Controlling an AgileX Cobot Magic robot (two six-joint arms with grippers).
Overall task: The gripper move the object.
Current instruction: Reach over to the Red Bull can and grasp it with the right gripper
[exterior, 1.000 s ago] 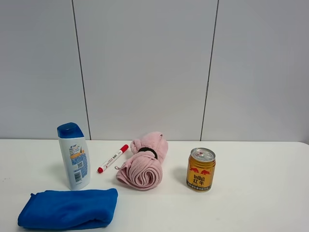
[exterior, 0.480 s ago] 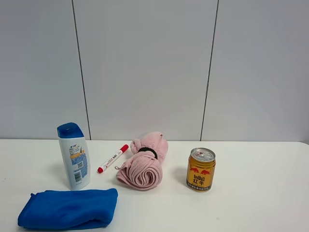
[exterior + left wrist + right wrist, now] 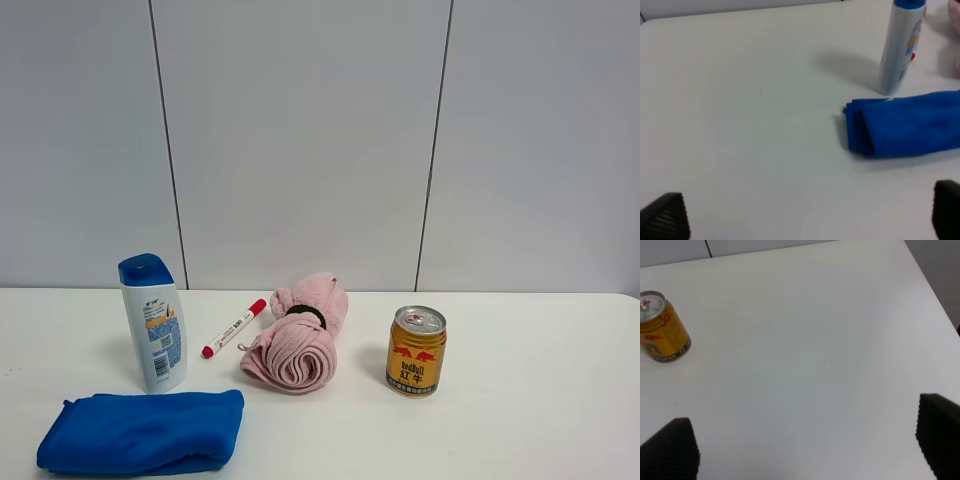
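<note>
The object, a squat gold can (image 3: pixel 416 351) with a red bulls logo and silver top, stands upright on the white table right of centre; the right wrist view shows it as the gold can (image 3: pixel 661 333) well away from the fingers. My right gripper (image 3: pixel 805 442) is open, its black fingertips (image 3: pixel 670 447) wide apart over bare table. My left gripper (image 3: pixel 805 212) is also open, with fingertips (image 3: pixel 662 215) spread above bare table, short of the blue cloth. Neither gripper shows in the exterior high view.
A white blue-capped bottle (image 3: pixel 153 323) stands at the left, a folded blue cloth (image 3: pixel 145 430) in front of it. A red marker (image 3: pixel 233 328) and a rolled pink towel (image 3: pixel 298 335) lie mid-table. The table's right edge (image 3: pixel 932 290) is well away from the can.
</note>
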